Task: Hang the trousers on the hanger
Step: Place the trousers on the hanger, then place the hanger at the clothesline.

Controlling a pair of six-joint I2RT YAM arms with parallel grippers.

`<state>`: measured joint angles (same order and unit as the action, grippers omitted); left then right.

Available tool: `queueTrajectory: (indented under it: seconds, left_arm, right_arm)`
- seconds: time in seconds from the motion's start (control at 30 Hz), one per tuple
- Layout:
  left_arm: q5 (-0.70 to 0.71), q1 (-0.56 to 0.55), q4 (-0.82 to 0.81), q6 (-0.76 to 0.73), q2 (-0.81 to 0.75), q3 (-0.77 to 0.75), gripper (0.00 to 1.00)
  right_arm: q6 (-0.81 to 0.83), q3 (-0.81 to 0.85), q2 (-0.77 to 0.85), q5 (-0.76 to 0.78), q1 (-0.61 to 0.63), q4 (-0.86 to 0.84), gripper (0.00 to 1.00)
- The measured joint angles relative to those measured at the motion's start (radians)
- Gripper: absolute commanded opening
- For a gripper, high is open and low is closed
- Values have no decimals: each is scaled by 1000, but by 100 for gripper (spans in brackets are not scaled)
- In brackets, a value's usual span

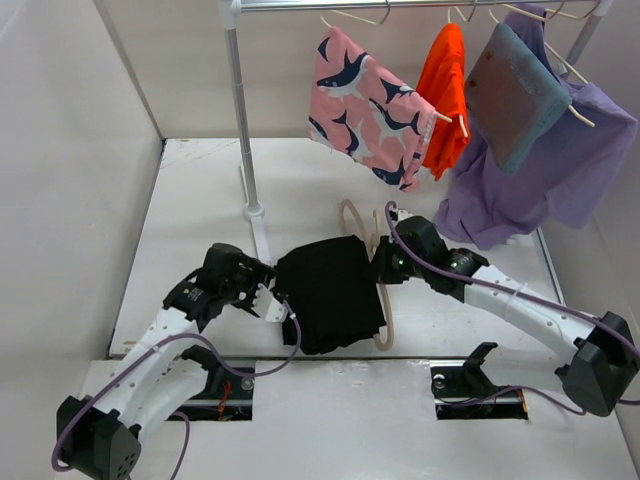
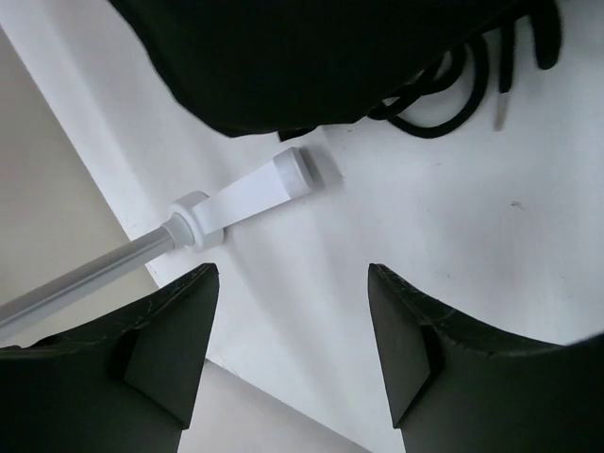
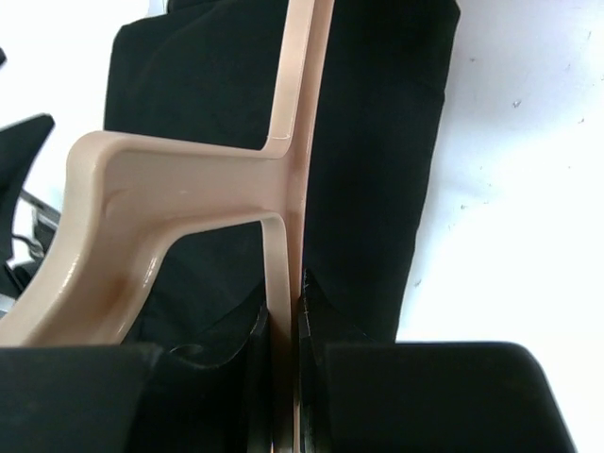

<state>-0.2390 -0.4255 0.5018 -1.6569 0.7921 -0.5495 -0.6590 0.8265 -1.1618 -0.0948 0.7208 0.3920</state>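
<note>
Beside the foot of the rack post (image 1: 256, 214), on its right, the trousers (image 1: 330, 293) lay folded on the table (image 1: 200, 200). The hanger (image 1: 386, 325) lay against them, its pale bar showing along the edge away from the post. On that far side the right gripper (image 1: 383, 268) was pinched tight on the hanger's bar. The left gripper (image 1: 268, 298) sat on the post side, just off the cloth, fingers apart and holding nothing. A black drawstring (image 2: 444, 104) trailed loose beside the trousers.
</note>
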Motion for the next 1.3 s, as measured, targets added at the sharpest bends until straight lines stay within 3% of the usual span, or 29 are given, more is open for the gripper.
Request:
queueTrajectory:
  seconds: [0.17,0.37,0.57,0.93,1.03,1.3]
  left_arm:
    - [-17,2,-4,96,-22,-27,61]
    - [-25,24,-12,284,-24,-131,57]
    - [-47,41,15,454,-116,-197,57]
    - [-55,41,15,671,-199,-256,57]
    - [-51,41,15,704,-200,-256,57]
    - [-41,41,16,756,-215,-256,57]
  right_arm:
    - [31,116,-5,50,75,106,0]
    - [93,423,-65,53,153,223,0]
    - [166,834,-226,58,156,400,0]
    - [282,1682,-689,174,154,621,0]
    - [301,1735,-726,193,141,583,0]
    - [317,1691,-752,208,61,343,0]
